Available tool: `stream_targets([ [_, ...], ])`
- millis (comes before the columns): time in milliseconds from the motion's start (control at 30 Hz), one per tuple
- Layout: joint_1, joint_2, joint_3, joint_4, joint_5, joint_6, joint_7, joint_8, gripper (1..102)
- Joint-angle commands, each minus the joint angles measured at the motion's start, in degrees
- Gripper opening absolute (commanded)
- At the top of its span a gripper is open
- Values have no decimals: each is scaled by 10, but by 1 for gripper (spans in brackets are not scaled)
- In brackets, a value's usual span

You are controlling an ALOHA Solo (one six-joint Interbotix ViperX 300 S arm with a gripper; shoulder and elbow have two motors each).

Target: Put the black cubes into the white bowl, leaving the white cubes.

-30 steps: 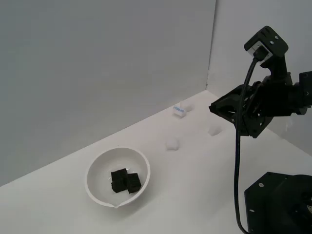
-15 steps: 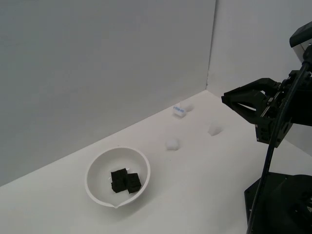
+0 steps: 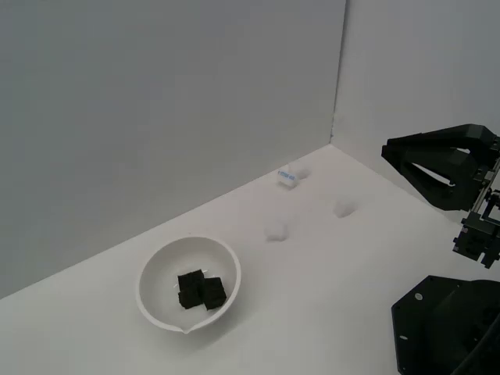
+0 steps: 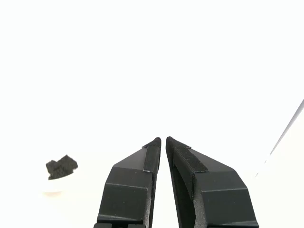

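Note:
The white bowl [image 3: 188, 283] stands on the white surface at the exterior view's lower left. The black cubes [image 3: 200, 291] lie together inside it. They also show small in the wrist view [image 4: 61, 166], in the washed-out bowl [image 4: 56, 184]. White cubes lie apart from the bowl: one [image 3: 275, 231] in the middle, one [image 3: 342, 208] further right, one [image 3: 299, 172] near the back wall. My gripper [image 3: 388, 151] is raised at the exterior view's right edge, far from the bowl. In the wrist view the gripper [image 4: 163, 139] is shut and empty, its fingertips nearly touching.
A small white block with a blue mark [image 3: 287, 179] sits near the back wall. Grey walls [image 3: 172, 101] close the scene at the back and right. The arm's black base [image 3: 445, 328] sits at the lower right corner.
The arm has pulled back to the exterior view's right and away from the table middle. The cubes and bowl have not moved.

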Motion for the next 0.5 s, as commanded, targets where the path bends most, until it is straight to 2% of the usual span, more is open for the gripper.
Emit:
stream_targets([
  [0, 4, 22, 23, 0, -1, -8, 5, 8, 3],
  [467, -17, 109, 109, 6, 6, -8, 11, 6, 3],
])
